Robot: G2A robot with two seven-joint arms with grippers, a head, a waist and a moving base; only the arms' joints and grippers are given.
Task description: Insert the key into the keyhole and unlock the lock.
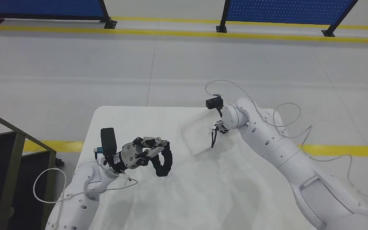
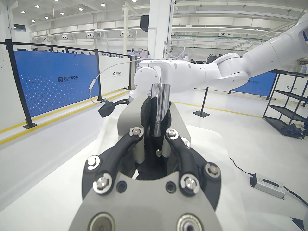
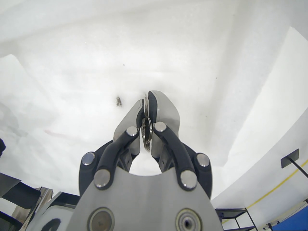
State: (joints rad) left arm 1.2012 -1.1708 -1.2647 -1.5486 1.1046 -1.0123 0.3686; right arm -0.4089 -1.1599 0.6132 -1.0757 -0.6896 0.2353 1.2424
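Pinching key (image 3: 145, 111), right end effector (image 3: 146, 102) hangs apart from left end effector's (image 2: 157, 114) lock (image 2: 160, 94).

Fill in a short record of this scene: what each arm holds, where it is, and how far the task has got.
left gripper: jaws shut on the lock, over the table
lock: black body with a shiny metal cylinder
right gripper: jaws shut on the key, low over a white tray
key: flat, on a metal ring, pinched between the pads
progress: lock and key are apart; key not yet inserted
keyhole: cannot be made out
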